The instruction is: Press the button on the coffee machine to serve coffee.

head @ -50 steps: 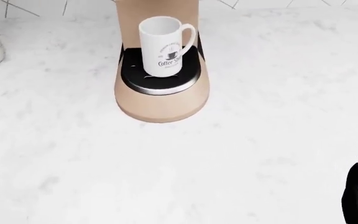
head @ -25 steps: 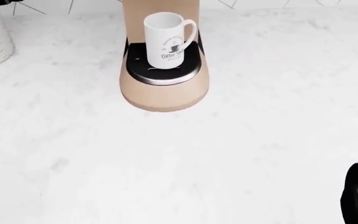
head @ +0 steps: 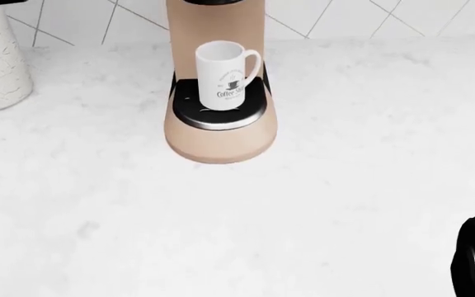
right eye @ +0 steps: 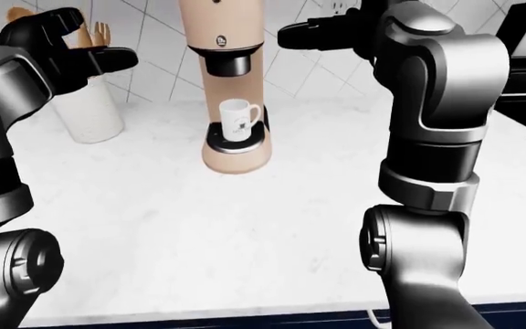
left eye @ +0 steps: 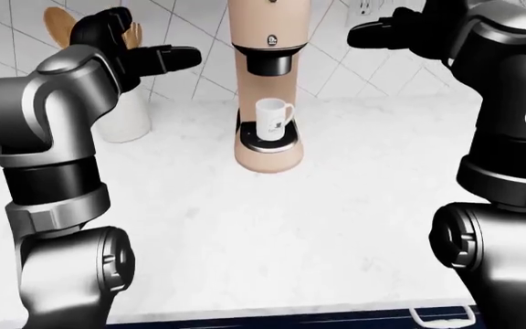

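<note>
Coffee machine (left eye: 267, 82): tall tan column on a rounded base, standing on the counter against the tiled wall, centre-top of the left-eye view. Small round button (left eye: 271, 40) with a dark mark sits on the column face just above the black spout (left eye: 271, 64); mark too small to read. Drip tray (head: 219, 110) is black with a shiny metal rim.

White mug (head: 225, 75), glossy, handle to the view's right, stands upright on the tray under the spout. Dark print shows a cup emblem and "Coffee S…"; the remaining lettering curves out of sight.

Counter (head: 320, 204): white marble, faint grey veining. Wall (left eye: 185, 27): white tiles laid diagonally, dark grout.

White textured jar (right eye: 89, 110) at left, wooden utensils (left eye: 62, 24) sticking out.

Left hand (left eye: 144, 58): black, fingers spread, raised left of the machine, apart from it. Right hand (right eye: 322, 34): fingers extended and open, raised right of the column, touching nothing. Arms grey metal, black joints.
</note>
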